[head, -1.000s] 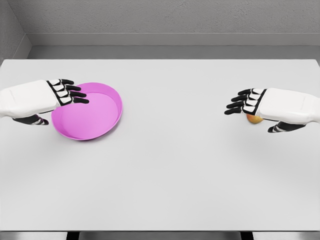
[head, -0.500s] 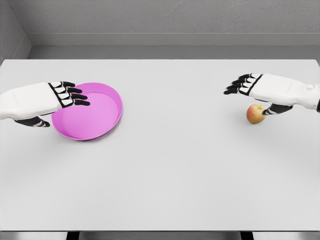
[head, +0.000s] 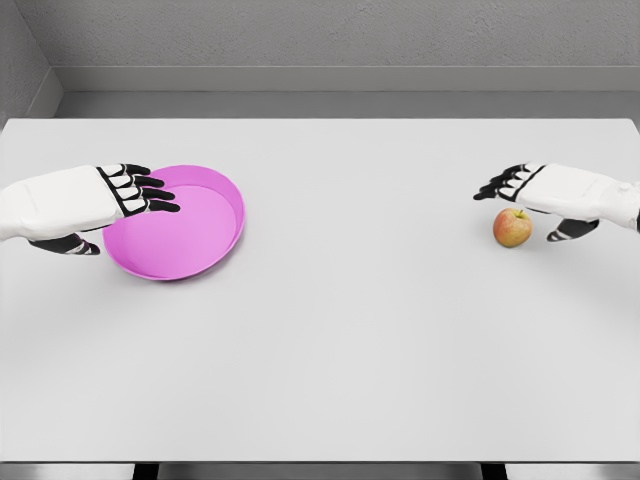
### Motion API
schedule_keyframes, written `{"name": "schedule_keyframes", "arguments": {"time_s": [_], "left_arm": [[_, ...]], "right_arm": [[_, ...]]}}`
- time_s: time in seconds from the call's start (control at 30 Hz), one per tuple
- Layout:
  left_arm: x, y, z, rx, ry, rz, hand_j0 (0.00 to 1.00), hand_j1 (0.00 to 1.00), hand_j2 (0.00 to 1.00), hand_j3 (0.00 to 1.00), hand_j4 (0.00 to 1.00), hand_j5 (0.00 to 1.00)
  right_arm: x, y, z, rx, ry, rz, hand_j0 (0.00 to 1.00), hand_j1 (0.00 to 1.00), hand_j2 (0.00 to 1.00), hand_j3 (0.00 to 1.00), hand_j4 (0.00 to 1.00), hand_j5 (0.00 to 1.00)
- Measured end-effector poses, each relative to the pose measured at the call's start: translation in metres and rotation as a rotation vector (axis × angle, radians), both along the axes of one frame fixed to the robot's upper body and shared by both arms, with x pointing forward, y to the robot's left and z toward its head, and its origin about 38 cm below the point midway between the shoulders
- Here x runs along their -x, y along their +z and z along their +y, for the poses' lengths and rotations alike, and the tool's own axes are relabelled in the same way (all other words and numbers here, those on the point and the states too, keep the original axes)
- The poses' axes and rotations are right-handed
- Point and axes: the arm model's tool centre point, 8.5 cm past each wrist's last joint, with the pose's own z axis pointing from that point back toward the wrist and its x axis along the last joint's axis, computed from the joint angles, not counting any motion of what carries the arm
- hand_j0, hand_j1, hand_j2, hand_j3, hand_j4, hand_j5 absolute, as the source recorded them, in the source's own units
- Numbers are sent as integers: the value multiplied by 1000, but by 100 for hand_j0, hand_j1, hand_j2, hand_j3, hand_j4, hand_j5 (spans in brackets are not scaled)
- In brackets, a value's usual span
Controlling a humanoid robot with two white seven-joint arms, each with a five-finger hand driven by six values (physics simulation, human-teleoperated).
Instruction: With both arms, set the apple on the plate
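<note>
A red and yellow apple (head: 512,227) stands on the white table (head: 340,300) at the right. My right hand (head: 540,205) hovers just above and behind it, fingers spread, thumb beside the apple, holding nothing. At the left lies a pink plate (head: 200,235), shallow and round. My left hand (head: 115,210) reaches over the plate's left rim with straight black fingers (head: 150,190) and grasps nothing.
A grey wall (head: 340,40) runs behind the table's far edge. The table's front edge lies near the bottom of the view.
My right hand has risen and drawn back to the right, uncovering the apple, which stays in place. The left hand has barely moved.
</note>
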Motion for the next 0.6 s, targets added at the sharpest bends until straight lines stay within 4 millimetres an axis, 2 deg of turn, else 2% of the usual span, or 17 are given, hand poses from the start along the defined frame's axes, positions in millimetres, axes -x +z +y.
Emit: {"name": "schedule_keyframes", "arguments": {"time_s": [0.23, 0.6], "left_arm": [[0, 0, 0, 0, 0, 0, 100, 100, 100, 100, 100, 100], [0, 0, 0, 0, 1, 0, 100, 100, 100, 100, 100, 100]], "right_arm": [[-3, -19, 15, 15, 24, 23, 100, 100, 100, 100, 100, 100], [-6, -32, 6, 41, -8, 44, 97, 97, 97, 97, 97, 97]]}}
